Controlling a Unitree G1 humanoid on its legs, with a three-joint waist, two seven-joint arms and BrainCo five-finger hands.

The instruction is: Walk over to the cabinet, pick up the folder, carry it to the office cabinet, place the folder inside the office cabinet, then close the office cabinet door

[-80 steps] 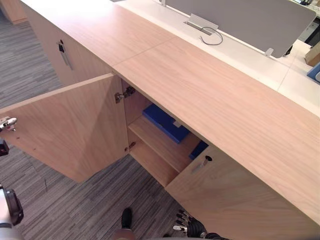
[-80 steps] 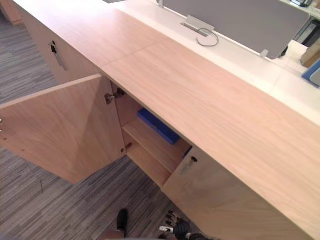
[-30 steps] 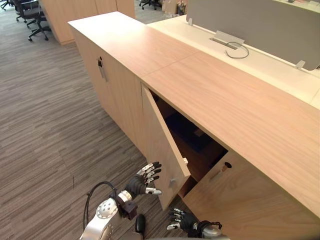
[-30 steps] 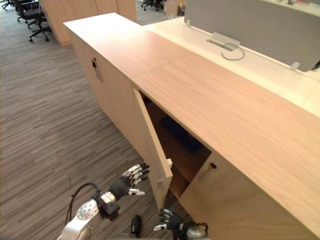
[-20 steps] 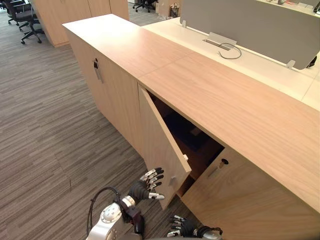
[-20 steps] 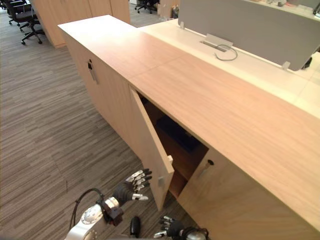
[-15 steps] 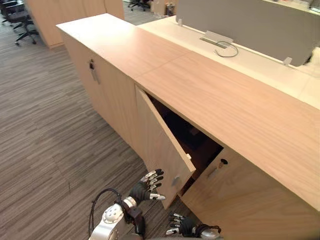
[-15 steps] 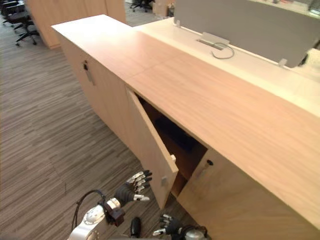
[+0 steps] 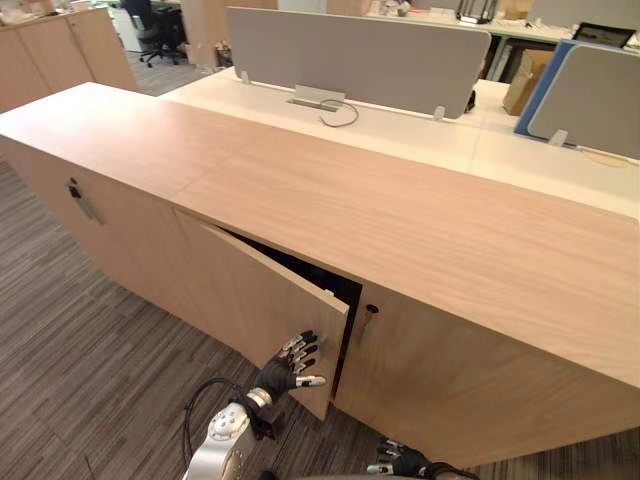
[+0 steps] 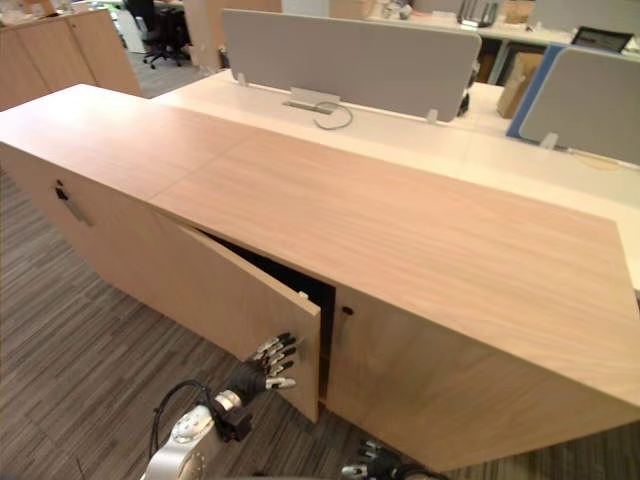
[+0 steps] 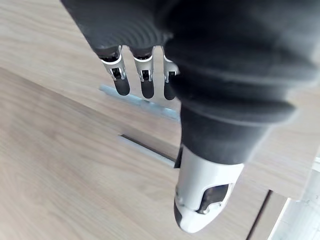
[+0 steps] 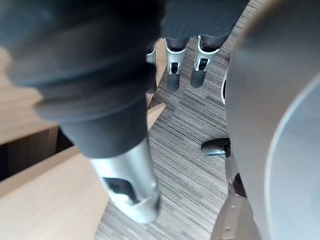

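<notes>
The office cabinet point(image 9: 380, 210) is a long, low unit of light wood. Its middle door point(image 9: 240, 290) stands only slightly ajar, with a narrow dark gap at its right edge. My left hand point(image 9: 288, 367) is open, its straight fingers point(image 11: 142, 80) laid against the door's front by the handle near the free edge. The inside is too dark to make out the folder. My right hand point(image 9: 398, 463) hangs low and open in front of the neighbouring shut door point(image 9: 470, 380), holding nothing; its fingers point(image 12: 172, 62) point down over the carpet.
Another shut door with a metal handle point(image 9: 82, 200) lies to the left. Behind the cabinet runs a white desk point(image 9: 450, 140) with a grey divider point(image 9: 350, 50) and a blue one point(image 9: 600, 85). Grey striped carpet point(image 9: 80, 370) spreads out in front.
The door has swung from wide open to nearly shut, with my left hand following against it. The blue folder on the shelf is now hidden. The camera has also shifted.
</notes>
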